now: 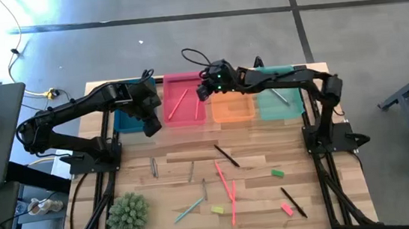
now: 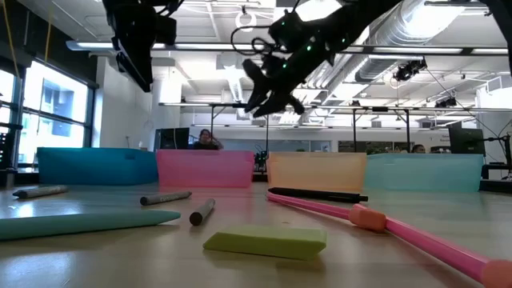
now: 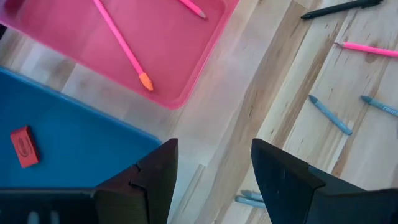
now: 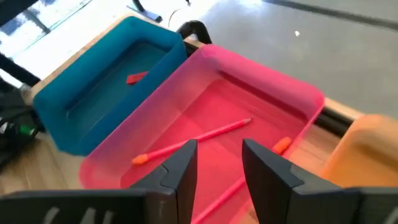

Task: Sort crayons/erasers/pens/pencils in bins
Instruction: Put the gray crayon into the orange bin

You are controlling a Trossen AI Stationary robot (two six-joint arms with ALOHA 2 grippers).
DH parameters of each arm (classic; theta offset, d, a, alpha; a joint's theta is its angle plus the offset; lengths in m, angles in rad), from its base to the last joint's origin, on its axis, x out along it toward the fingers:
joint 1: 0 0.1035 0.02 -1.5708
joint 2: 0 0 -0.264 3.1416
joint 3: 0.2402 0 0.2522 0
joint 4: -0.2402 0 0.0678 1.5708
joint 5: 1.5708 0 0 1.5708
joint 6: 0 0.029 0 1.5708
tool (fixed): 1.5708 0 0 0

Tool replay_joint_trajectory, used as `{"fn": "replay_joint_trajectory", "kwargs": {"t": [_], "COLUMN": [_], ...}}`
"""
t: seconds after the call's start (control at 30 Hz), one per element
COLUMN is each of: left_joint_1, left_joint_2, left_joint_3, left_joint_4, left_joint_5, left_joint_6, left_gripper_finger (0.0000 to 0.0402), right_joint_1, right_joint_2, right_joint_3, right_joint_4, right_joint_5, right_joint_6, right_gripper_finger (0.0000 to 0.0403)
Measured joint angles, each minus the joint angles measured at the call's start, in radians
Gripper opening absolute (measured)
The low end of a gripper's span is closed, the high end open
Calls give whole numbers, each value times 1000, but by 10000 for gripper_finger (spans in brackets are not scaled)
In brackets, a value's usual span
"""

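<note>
Wooden table: light planks, carrying everything listed below.
Bins: four in a row along the far edge, from my left: blue bin, pink bin, orange bin, teal bin.
My left arm: its gripper hangs over the near edge of the blue and pink bins, fingers partly open, holding nothing.
My right arm: its gripper hangs above the pink bin, fingers parted, nothing between them.
Pink bin contents: two long pink sticks with orange ends lying on the floor of the bin.
Blue bin contents: one red eraser, flat on the bottom.
Teal bin contents: one grey stick; I cannot tell what kind.
Loose on the table, long items: two pink sticks crossing near the middle, two dark pens, a pale blue pencil.
Loose on the table, short items: grey crayons left of centre; a green eraser, a yellow eraser and a pink eraser toward the near edge.
Spiky green ball: at the near left corner.
</note>
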Motion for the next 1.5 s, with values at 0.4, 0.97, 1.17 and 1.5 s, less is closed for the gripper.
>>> {"fn": "replay_joint_trajectory", "kwargs": {"t": [0.4,0.97,1.17,1.5], "left_joint_1": [-4,-157,-243,-402], "left_joint_2": [0,7,23,72], "left_joint_3": [0,0,0,0], "left_joint_4": [-25,48,96,167], "left_joint_5": [0,-80,-133,-160], "left_joint_6": [-118,-511,-668,-884], "left_gripper_finger": [193,193,193,193], "right_joint_1": [7,56,17,-50], "right_joint_2": [-143,-172,-252,-364], "right_joint_3": [0,0,0,0], "right_joint_4": [-397,-719,-770,-785], "right_joint_5": [-48,-43,-38,-24], "right_joint_6": [-169,-342,-407,-447], "right_gripper_finger": [118,118,118,118]}}
